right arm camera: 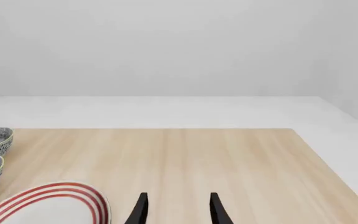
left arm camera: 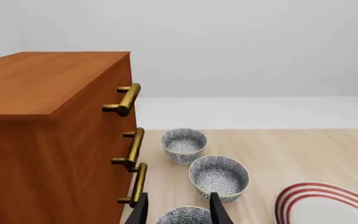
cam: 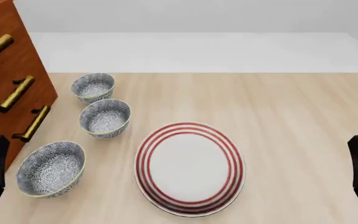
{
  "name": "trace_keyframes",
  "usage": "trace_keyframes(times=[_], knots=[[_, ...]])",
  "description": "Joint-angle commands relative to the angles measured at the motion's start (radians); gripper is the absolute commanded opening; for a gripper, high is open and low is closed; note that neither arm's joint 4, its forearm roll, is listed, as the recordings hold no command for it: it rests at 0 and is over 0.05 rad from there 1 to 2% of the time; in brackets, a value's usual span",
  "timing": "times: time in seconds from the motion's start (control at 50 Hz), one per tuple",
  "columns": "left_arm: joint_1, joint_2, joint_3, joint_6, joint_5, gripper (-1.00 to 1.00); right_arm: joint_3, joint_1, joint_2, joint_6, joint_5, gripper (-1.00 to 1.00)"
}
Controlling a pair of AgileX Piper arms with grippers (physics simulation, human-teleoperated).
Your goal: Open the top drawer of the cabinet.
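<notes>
Cabinet: the cabinet (cam: 8,70) stands at the far left of the worktop (cam: 291,116), its reddish-brown front turned toward the bowls, with three brass bar handles down it.
Top drawer: the top drawer (left arm camera: 113,84) is the highest of the three and sits flush with the cabinet front, shut; its brass handle (left arm camera: 125,99) stands free with nothing touching it.
Lower drawers: both are flush as well, their handles in line below the top one.
Left claw: the left claw (left arm camera: 177,212) hangs low near the cabinet's bottom corner, fingers spread apart and holding nothing, well below the top handle.
Right claw: the right claw (right arm camera: 176,209) is over bare wood at the right side of the worktop, fingers likewise parted and empty.
Bowls: three patterned bowls (cam: 106,117) sit in a row just beside the cabinet front; the nearest one seems to lie right under the left claw, though the wrist view crops it.
Plate: a red-striped plate (cam: 189,169) lies flat in the middle of the worktop, apart from the bowls.
</notes>
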Motion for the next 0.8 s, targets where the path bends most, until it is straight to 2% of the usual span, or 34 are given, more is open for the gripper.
trace_keyframes(times=[0.02,0.2,0.24,0.26,0.3,0.34,0.36,0.48,0.5,0.54,0.62,0.64,0.66,0.7,0.72,0.74,0.76,0.78,0.8], knots=[[-0.001,0.000,-0.004,0.016,-0.015,1.00,-0.003,0.000,0.004,0.000,-0.001,1.00],[0.012,0.000,-0.018,0.018,-0.012,1.00,-0.003,0.000,0.004,0.001,-0.001,1.00],[0.007,0.001,-0.032,0.044,-0.019,1.00,-0.003,0.000,0.004,0.000,-0.001,1.00],[0.013,0.001,-0.045,0.032,-0.005,1.00,-0.003,0.000,0.004,0.000,-0.001,1.00],[0.008,0.000,-0.055,0.080,-0.014,1.00,-0.003,0.000,0.004,0.000,-0.001,1.00],[0.011,0.000,-0.071,0.075,-0.004,1.00,-0.003,0.000,0.004,0.000,-0.001,1.00],[0.008,0.000,-0.077,0.113,-0.010,1.00,-0.003,0.000,0.004,0.001,-0.001,1.00],[0.012,0.000,-0.094,0.228,-0.030,1.00,-0.003,0.000,0.004,0.000,-0.001,1.00],[0.017,0.000,-0.089,0.283,-0.046,1.00,-0.003,0.000,0.004,0.000,-0.001,1.00],[0.017,0.000,-0.089,0.292,-0.045,1.00,-0.003,0.000,0.004,0.001,-0.001,1.00],[0.014,0.000,-0.078,0.384,-0.059,1.00,-0.003,0.000,0.004,0.001,-0.001,1.00],[0.014,0.000,-0.078,0.384,-0.059,1.00,-0.003,0.000,0.004,0.001,-0.001,1.00],[0.009,0.000,-0.065,0.425,-0.080,1.00,-0.003,0.000,0.004,0.000,-0.001,1.00],[0.008,0.000,-0.056,0.459,-0.104,1.00,-0.003,0.000,0.004,0.000,-0.001,1.00],[-0.021,0.000,-0.038,0.517,-0.137,1.00,-0.003,0.000,0.004,0.000,-0.001,1.00],[-0.021,0.000,-0.038,0.517,-0.137,1.00,-0.003,0.000,0.004,0.000,-0.001,1.00],[-0.010,0.000,-0.028,0.550,-0.153,1.00,-0.003,0.000,0.004,0.001,-0.001,1.00],[-0.003,0.000,-0.038,0.539,-0.139,1.00,-0.003,0.000,0.004,0.000,-0.001,1.00],[-0.002,0.000,-0.031,0.568,-0.153,1.00,-0.003,0.000,0.004,0.000,-0.001,1.00]])
